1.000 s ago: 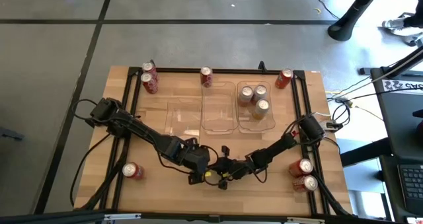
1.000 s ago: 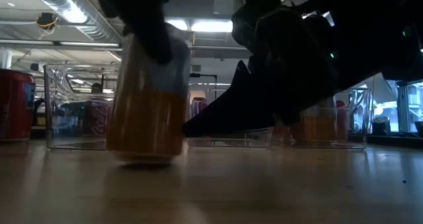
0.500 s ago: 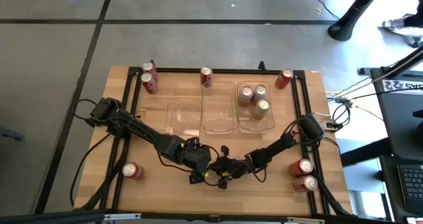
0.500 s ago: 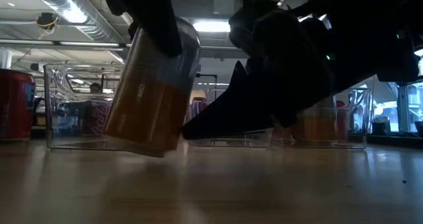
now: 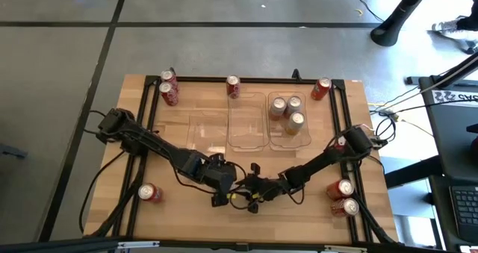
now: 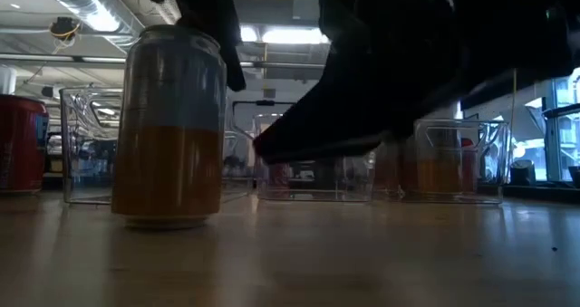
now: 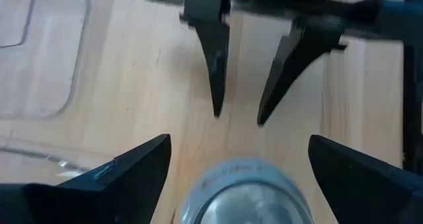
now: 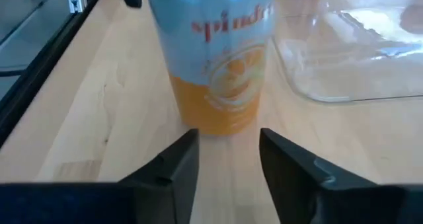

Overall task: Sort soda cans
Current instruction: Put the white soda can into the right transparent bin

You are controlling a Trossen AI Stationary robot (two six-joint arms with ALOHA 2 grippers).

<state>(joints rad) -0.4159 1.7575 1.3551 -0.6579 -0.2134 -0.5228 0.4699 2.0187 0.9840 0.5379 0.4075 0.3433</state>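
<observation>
Left arm: reaches from the bench's left side toward the near middle, forearm low over the wood.
Left gripper (image 5: 228, 193): spread wide around an orange-and-blue can (image 6: 169, 130), fingers (image 7: 112, 178) clear of its sides, holding nothing.
Right arm: stretches from the right edge to the same spot, facing the left one.
Right gripper (image 5: 252, 193): partly open, tips just short of the can, not gripping it.
Can: upright on the bench (image 5: 172, 141) between both grippers.
Other cans: three in the right tray (image 5: 291, 137); red ones stand along the bench's edges.
</observation>
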